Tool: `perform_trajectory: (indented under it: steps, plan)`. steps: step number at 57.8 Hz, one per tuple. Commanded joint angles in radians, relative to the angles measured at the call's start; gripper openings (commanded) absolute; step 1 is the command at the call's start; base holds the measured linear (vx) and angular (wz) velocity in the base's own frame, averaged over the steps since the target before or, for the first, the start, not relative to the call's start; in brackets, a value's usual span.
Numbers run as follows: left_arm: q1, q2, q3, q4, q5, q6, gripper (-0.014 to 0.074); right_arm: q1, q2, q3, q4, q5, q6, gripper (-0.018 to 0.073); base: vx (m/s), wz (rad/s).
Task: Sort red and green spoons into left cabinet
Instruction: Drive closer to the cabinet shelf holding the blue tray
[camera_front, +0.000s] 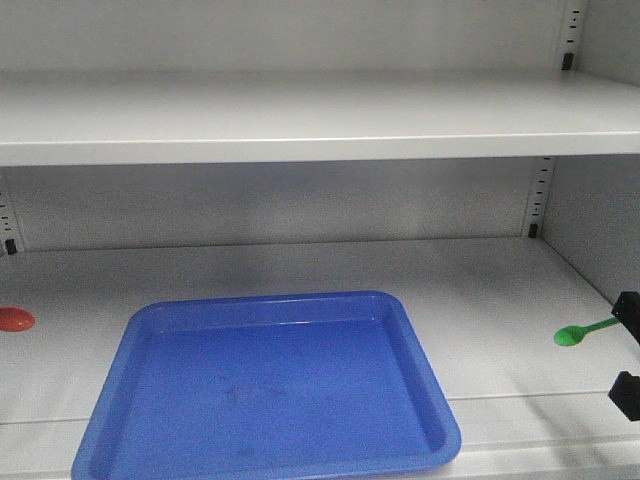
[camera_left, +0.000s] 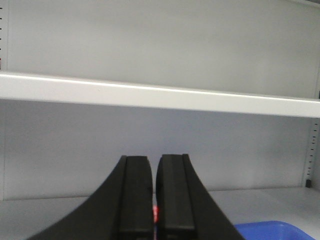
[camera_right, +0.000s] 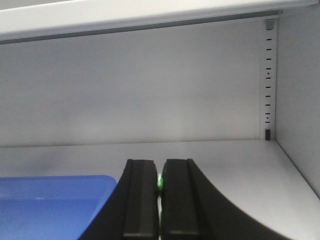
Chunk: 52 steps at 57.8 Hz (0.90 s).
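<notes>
The left cabinet's lower shelf (camera_front: 490, 300) carries a blue tray (camera_front: 262, 304) at the front centre. The green spoon (camera_front: 574, 336) hovers right of the tray with its bowl pointing left. Its handle runs into black fingers (camera_front: 629, 314) at the frame's right edge. In the right wrist view my right gripper (camera_right: 159, 165) is shut on the green spoon (camera_right: 160, 183). The red spoon's bowl (camera_front: 14, 319) pokes in at the far left, left of the tray. My left gripper (camera_left: 154, 162) is shut, with a red sliver of the red spoon (camera_left: 155, 214) between its pads.
An upper shelf (camera_front: 300, 125) spans the cabinet above the tray. Slotted rails (camera_front: 538, 200) run up the back corners, and the right side wall (camera_front: 600, 220) stands close to my right gripper. Bare shelf lies behind and on both sides of the tray.
</notes>
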<state>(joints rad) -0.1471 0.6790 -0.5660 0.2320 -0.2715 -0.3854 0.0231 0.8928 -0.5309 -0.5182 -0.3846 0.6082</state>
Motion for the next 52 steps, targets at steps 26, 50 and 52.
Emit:
perform_trajectory:
  steps: [26,50,52]
  plan:
    - [-0.004,-0.001,-0.037,-0.008,-0.072,-0.005,-0.0006,0.001,-0.01,-0.034,0.011,-0.073,-0.002,-0.0001,0.14,0.04]
    - [-0.004,-0.001,-0.037,-0.008,-0.072,-0.005,-0.0006,0.001,-0.01,-0.034,0.011,-0.073,-0.002,-0.0001,0.02,0.02]
    - [-0.004,-0.001,-0.037,-0.008,-0.072,-0.005,-0.0006,0.001,-0.01,-0.034,0.011,-0.073,-0.002,-0.0001,0.0,0.0]
